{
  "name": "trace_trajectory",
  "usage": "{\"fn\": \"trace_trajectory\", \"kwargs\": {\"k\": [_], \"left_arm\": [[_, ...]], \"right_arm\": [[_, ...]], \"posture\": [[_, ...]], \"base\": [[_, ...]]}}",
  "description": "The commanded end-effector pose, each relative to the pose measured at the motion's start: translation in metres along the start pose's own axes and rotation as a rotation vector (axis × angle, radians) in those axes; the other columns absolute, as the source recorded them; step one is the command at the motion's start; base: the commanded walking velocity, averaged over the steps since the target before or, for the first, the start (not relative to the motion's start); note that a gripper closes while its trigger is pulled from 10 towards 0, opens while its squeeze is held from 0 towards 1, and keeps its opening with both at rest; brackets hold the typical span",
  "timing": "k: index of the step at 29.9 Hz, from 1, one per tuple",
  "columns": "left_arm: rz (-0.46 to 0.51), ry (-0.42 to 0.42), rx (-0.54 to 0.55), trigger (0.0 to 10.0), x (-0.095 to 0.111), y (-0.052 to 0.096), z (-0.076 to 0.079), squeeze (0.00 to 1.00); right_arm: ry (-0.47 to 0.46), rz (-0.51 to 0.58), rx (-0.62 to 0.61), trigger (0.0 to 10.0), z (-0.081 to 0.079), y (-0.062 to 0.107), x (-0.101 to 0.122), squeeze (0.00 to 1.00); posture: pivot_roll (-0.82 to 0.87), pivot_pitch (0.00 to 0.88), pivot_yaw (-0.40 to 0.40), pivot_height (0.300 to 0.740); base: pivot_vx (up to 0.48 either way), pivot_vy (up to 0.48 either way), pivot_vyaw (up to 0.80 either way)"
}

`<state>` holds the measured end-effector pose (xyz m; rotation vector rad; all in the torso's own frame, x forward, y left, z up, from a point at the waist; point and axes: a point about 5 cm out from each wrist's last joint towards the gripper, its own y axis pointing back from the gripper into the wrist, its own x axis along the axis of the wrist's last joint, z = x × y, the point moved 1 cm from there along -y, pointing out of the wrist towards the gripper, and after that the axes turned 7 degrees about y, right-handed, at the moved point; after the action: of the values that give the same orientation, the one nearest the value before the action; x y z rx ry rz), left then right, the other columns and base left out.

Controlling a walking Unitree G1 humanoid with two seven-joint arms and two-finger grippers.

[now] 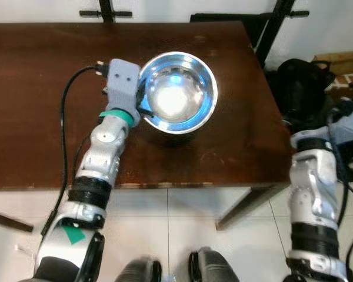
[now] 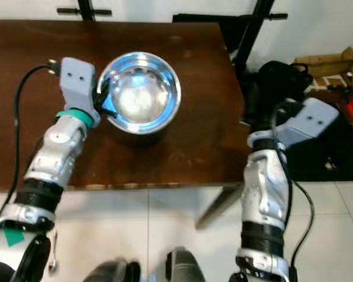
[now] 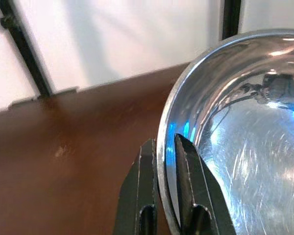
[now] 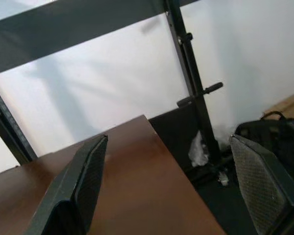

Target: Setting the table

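A shiny steel bowl is held above the dark wooden table, toward its right half. My left gripper is shut on the bowl's left rim, one black finger inside the wall and one outside. The grey wrist block of that arm sits right beside the bowl. My right arm hangs off the table's right edge, and its gripper stands open with nothing between its fingers, pointing across the table's far right corner.
Black stand legs rise behind the table's far right corner. A black bag and cardboard boxes lie on the floor to the right. White floor tiles run along the table's near edge.
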<state>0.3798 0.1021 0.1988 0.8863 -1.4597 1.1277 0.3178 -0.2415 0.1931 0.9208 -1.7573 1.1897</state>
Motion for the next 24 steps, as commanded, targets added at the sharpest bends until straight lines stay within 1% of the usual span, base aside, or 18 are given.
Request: {"fn": "trace_trajectory", "kwargs": {"k": [1,2,11,24], "left_arm": [[0.009,-0.008,0.001,10.0,0.0011,0.0001,-0.0016,0.00],[0.007,-0.001,-0.005,10.0,0.0011,-0.0001,-0.0008,0.00],[0.012,0.002,-0.045,10.0,0.0021,0.0001,0.0042,0.00],[0.010,0.019,-0.064,10.0,0.0025,-0.0001,0.0063,0.00]], "right_arm": [[0.000,-0.008,-0.002,10.0,0.0001,0.0007,-0.0018,0.00],[0.001,-0.008,-0.003,10.0,0.0003,0.0007,-0.0019,0.00],[0.011,-0.009,-0.012,10.0,0.0027,0.0004,-0.0017,0.00],[0.013,-0.007,-0.020,10.0,0.0037,0.0007,-0.0016,0.00]], "posture": [[0.08,0.006,0.059,0.740],[0.08,0.006,0.059,0.740],[0.08,0.007,0.062,0.740],[0.08,0.009,0.066,0.740]], "base": [[0.480,0.000,0.00],[0.296,0.000,0.00],[0.000,0.000,0.00],[0.000,0.000,0.00]]}}
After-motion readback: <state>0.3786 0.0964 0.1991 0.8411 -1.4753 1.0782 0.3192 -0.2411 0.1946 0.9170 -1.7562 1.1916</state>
